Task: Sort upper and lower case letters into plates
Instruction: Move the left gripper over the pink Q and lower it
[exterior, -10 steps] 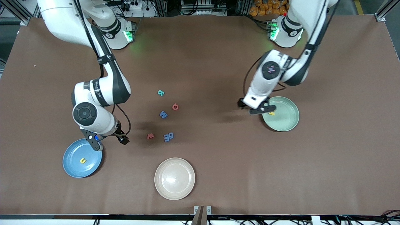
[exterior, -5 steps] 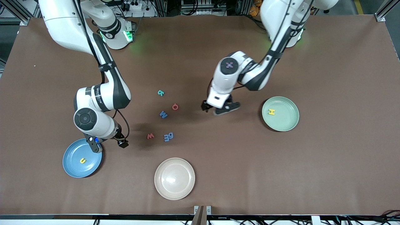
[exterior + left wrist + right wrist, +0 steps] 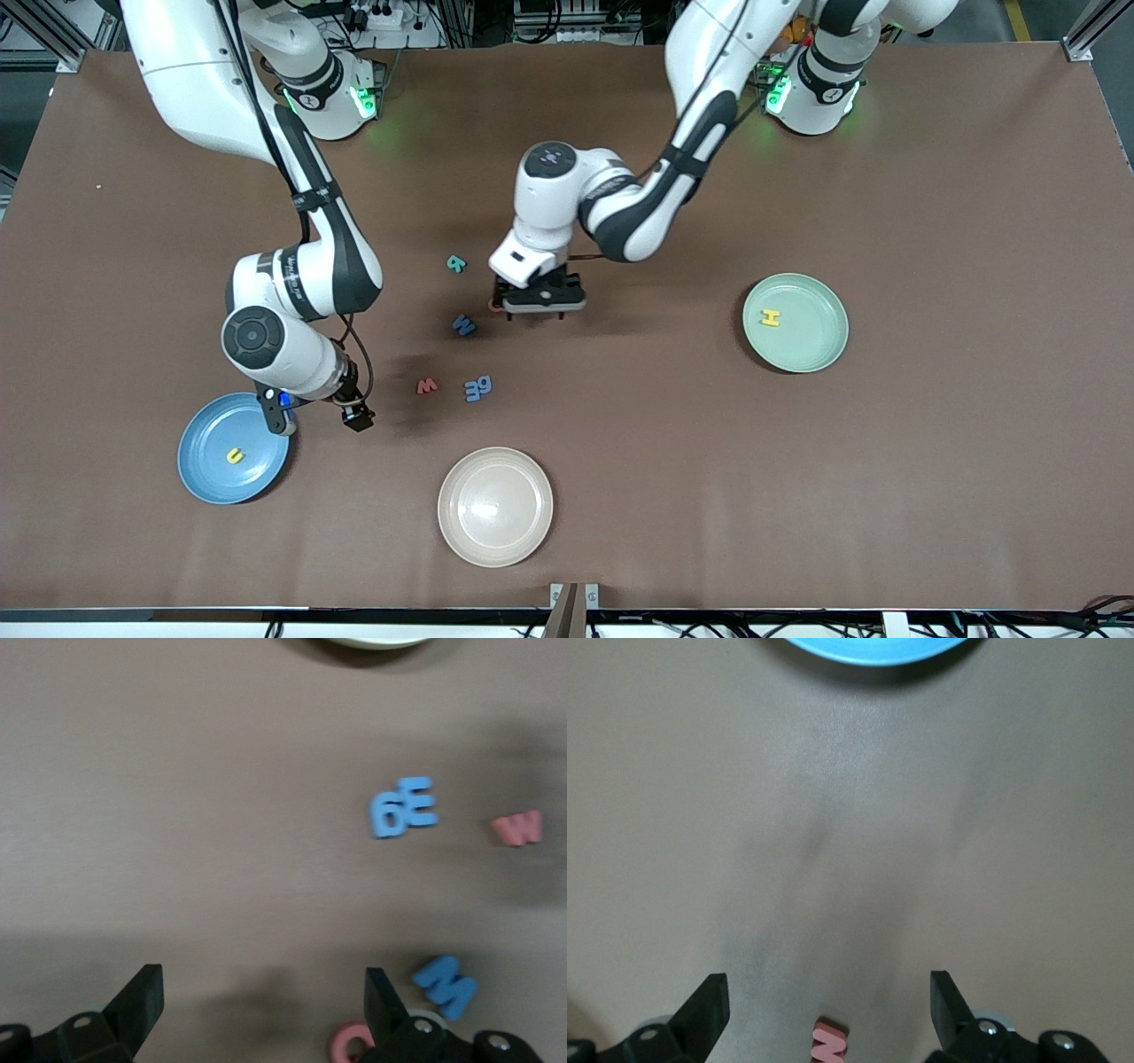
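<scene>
1. Letters are seen scattered mid-table in the front view: a teal letter R [image 3: 456, 263], a blue letter W [image 3: 463, 325], a red letter w [image 3: 427, 386] and a pair of touching blue letters [image 3: 478, 388]; a red round letter [image 3: 493, 305] is mostly covered by the left gripper [image 3: 534, 312], which is held low over it with fingers spread and nothing gripped.
2. A small yellow letter H [image 3: 771, 317] is seen in the pale mint green round plate [image 3: 828, 306] toward the left arm's end; a small yellow letter u [image 3: 235, 455] is seen in the medium blue round plate [image 3: 199, 474] toward the right arm's end. A beige round plate [image 3: 495, 506] is placed nearest the camera.
3. The right gripper [image 3: 321, 421] is held wide open, with nothing in it, beside the blue plate.
4. In the left wrist view, the spread fingers [image 3: 142, 1001] are shown empty, with the red round letter [image 3: 350, 1045] just beside one finger and the blue W [image 3: 446, 984] near it.
5. In the right wrist view, the open fingers [image 3: 709, 1010] are shown over bare table, the red w [image 3: 829, 1043] between them.
</scene>
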{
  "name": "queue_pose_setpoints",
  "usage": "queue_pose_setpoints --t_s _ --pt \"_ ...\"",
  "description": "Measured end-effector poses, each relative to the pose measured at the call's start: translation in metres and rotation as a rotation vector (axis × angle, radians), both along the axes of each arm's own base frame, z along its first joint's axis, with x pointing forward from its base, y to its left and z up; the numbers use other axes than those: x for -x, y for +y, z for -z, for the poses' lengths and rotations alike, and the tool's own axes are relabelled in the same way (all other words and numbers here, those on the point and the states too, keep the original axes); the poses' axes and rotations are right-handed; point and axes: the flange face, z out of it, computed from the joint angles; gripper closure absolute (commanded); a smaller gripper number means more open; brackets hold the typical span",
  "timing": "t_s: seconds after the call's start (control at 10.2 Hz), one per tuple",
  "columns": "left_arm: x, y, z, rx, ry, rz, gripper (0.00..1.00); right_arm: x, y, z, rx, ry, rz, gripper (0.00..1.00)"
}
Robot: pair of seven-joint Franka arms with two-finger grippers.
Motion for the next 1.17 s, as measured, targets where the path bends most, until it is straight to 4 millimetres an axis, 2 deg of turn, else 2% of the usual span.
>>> queue_pose_setpoints --t_s 0.29,0.49,0.68,0.88,1.17 --pt "0.006 -0.019 0.011 -0.021 -0.122 0.125 0.00 -0.002 -0.004 0.002 0.001 -0.002 0.025 0.00" --pt "0.016 -0.027 0.024 -0.007 -0.163 0.198 0.00 -0.012 -0.025 -0.007 -0.001 -0.020 0.060 0.00" --pt "0.041 -0.041 0.038 -0.050 -0.208 0.299 0.00 -0.020 -0.042 -0.014 -0.003 -0.031 0.084 0.00" --pt "0.065 -0.052 0.054 -0.078 -0.234 0.382 0.00 -0.023 -0.047 -0.019 -0.004 -0.032 0.093 0.00" --pt "0.072 -0.050 0.078 -0.111 -0.228 0.412 0.00 -0.025 -0.053 -0.021 -0.004 -0.035 0.102 0.00"
